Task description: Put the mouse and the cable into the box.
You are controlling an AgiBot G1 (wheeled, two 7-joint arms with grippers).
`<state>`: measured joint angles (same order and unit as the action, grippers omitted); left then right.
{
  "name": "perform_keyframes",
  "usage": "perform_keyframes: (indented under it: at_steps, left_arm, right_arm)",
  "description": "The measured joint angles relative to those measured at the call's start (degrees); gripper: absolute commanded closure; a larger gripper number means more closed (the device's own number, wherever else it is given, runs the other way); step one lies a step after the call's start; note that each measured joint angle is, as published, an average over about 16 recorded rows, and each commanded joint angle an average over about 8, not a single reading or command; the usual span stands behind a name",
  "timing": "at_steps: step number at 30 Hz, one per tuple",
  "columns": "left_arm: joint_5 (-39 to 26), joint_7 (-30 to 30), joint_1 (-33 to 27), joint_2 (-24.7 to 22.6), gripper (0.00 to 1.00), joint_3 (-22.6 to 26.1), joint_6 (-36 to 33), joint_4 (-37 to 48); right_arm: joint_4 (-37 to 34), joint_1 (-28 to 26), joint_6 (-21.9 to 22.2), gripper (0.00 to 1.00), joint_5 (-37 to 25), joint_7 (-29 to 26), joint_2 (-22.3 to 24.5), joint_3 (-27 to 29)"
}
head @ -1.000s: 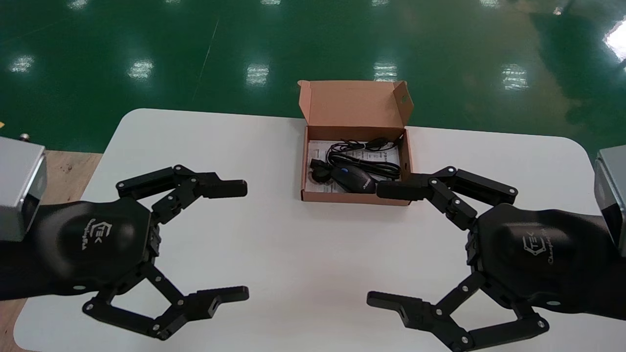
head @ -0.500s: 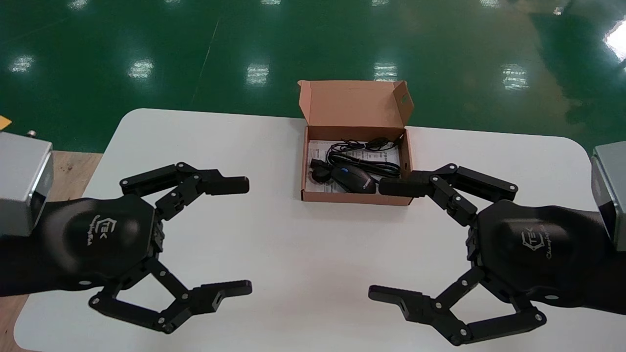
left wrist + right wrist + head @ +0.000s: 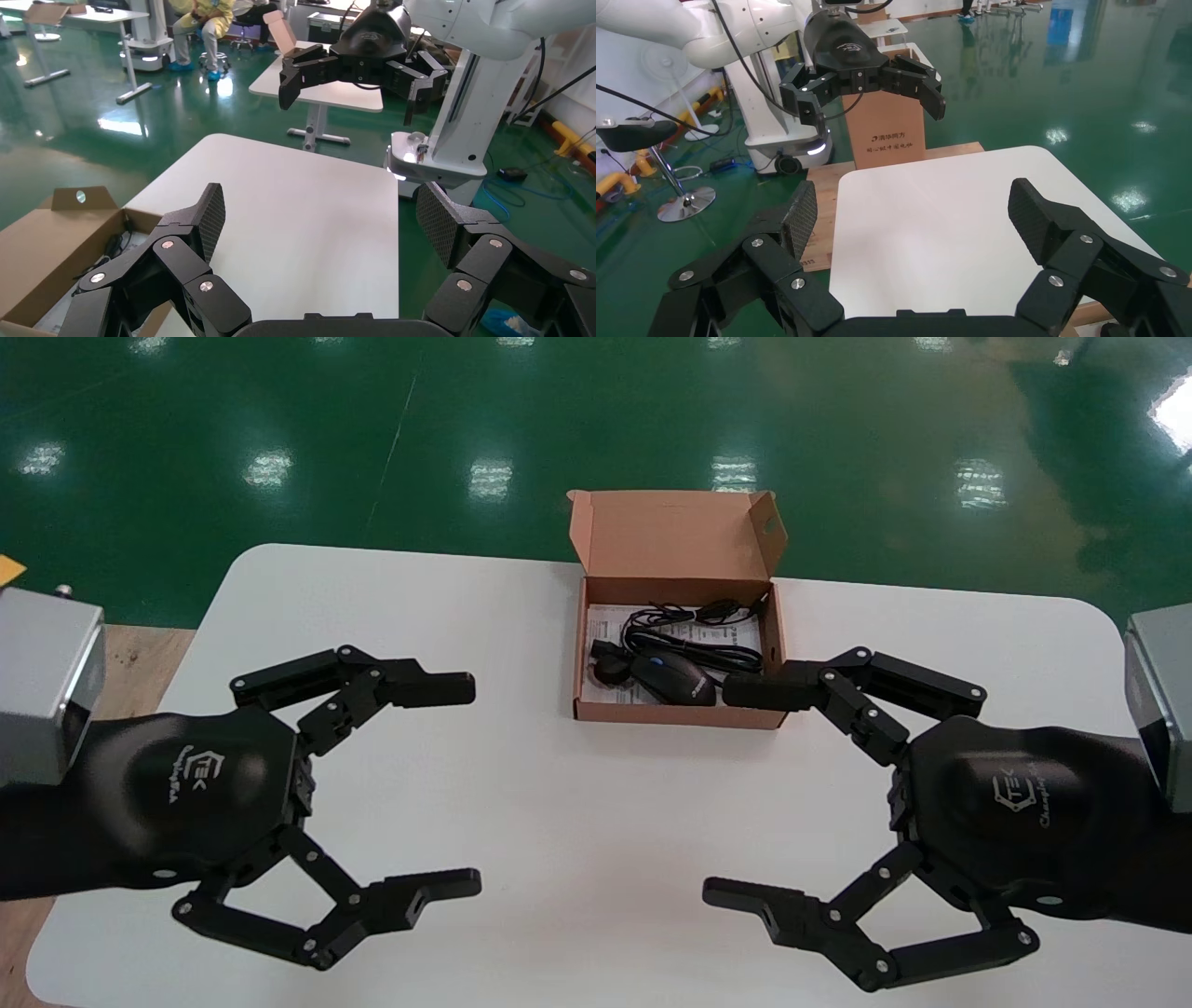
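L gripper [image 3: 473, 784], R gripper [image 3: 717, 792] agape; mouse [image 3: 675, 680], cable [image 3: 697, 650] in box [image 3: 670, 713].

Box [image 3: 675, 713] corner at 5 o'clock partly hidden behind right gripper [image 3: 717, 792] finger. Leaflet [image 3: 607, 617] print too small to read, covered by mouse [image 3: 672, 678], cable [image 3: 698, 652]. Left wrist view: box cut off at 8 o'clock.

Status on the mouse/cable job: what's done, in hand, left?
Done: the mouse and the cable both lie inside the box. In hand: nothing; the left gripper and right gripper hover open over the table. Left: nothing of the packing; the lid stands open.
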<state>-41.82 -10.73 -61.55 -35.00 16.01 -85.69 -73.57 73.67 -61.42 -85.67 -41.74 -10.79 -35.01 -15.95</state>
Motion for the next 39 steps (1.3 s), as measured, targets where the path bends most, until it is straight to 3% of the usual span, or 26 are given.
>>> perform_keyframes:
  at_steps: [39]
  left_arm:
    - [-0.04,0.03,-0.07,-0.08,0.0,0.11,0.09,0.09]
  right_arm:
    - [-0.11,-0.14,-0.01,0.0,-0.12,0.05,0.0,-0.07]
